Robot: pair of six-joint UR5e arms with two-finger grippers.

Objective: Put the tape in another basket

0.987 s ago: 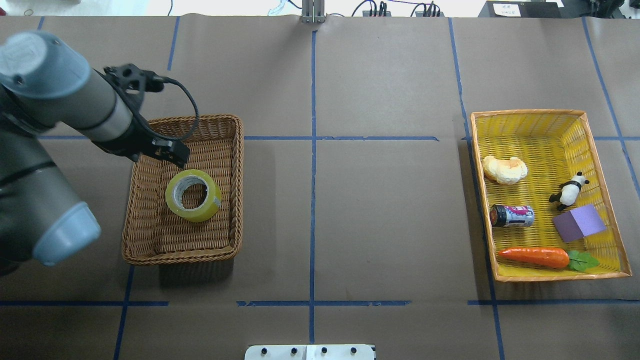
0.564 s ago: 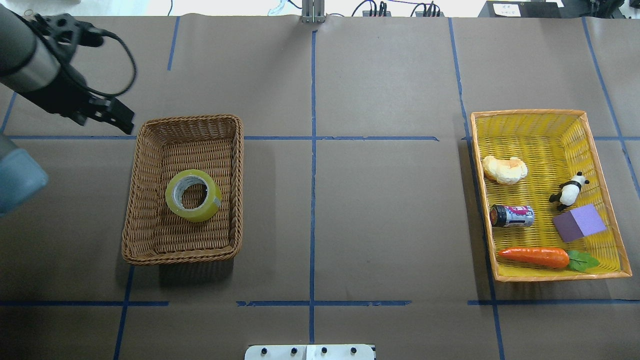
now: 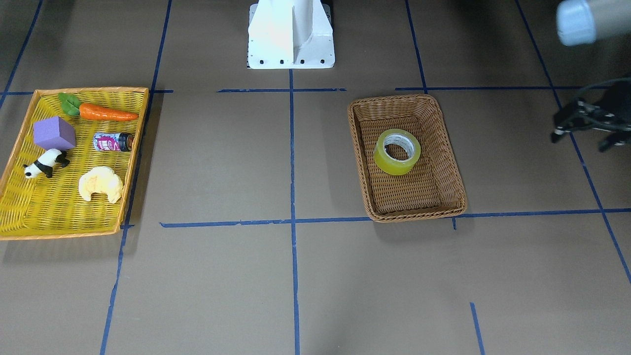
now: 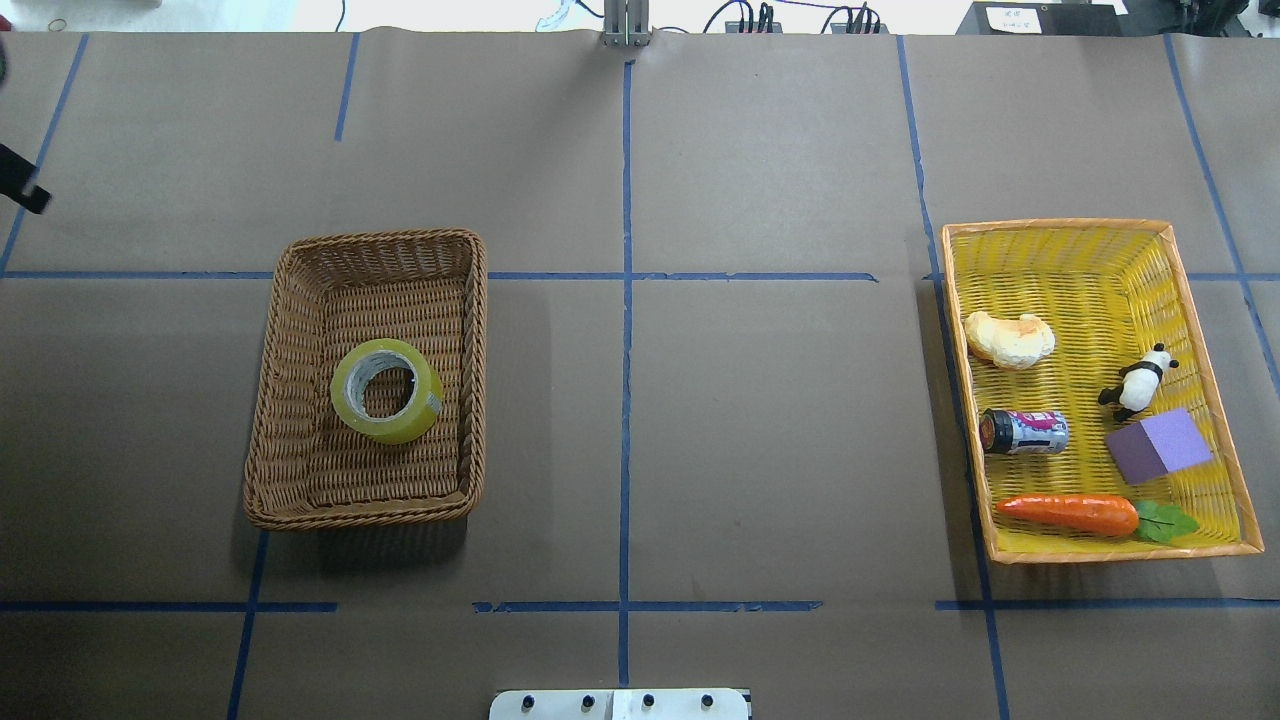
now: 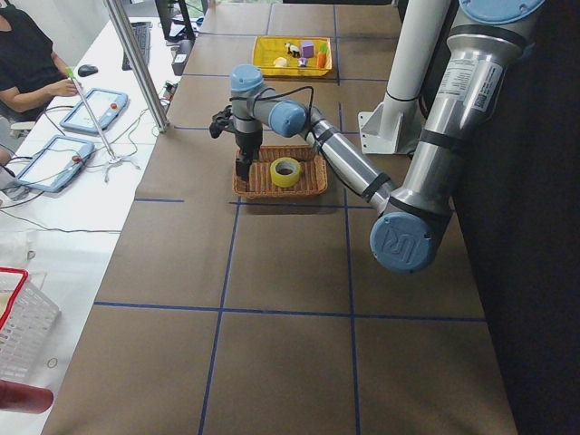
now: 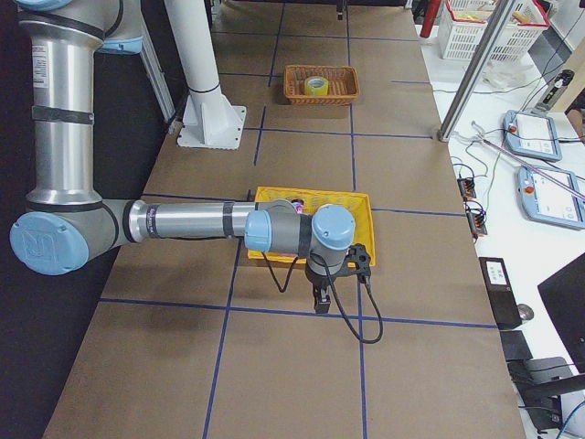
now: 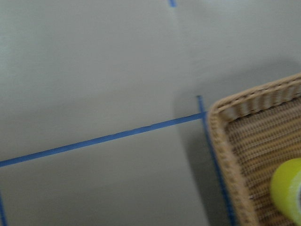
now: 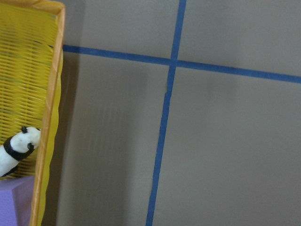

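The yellow-green tape roll point(image 4: 386, 390) lies flat in the brown wicker basket point(image 4: 380, 238), left of the table's middle; it also shows in the front view point(image 3: 397, 152). My left gripper point(image 3: 584, 133) hangs well off to the side of the basket, clear of it; its fingers look spread and hold nothing. Only a dark tip of it point(image 4: 25, 190) shows at the overhead view's left edge. The left wrist view shows the basket's corner point(image 7: 221, 127) and the tape's edge point(image 7: 288, 188). My right gripper point(image 6: 322, 297) hangs beside the yellow tray; whether it is open I cannot tell.
The flat yellow tray with an orange rim point(image 4: 1055, 224) sits at the right. It holds a croissant point(image 4: 1010, 338), a panda figure point(image 4: 1135, 382), a can point(image 4: 1025, 431), a purple block point(image 4: 1160, 445) and a carrot point(image 4: 1070, 512). The robot's white base point(image 3: 291, 34) stands at the table's near edge.
My left arm has drawn back from over the basket toward the far left, nearly out of the overhead view. The tape has stayed in the brown basket.
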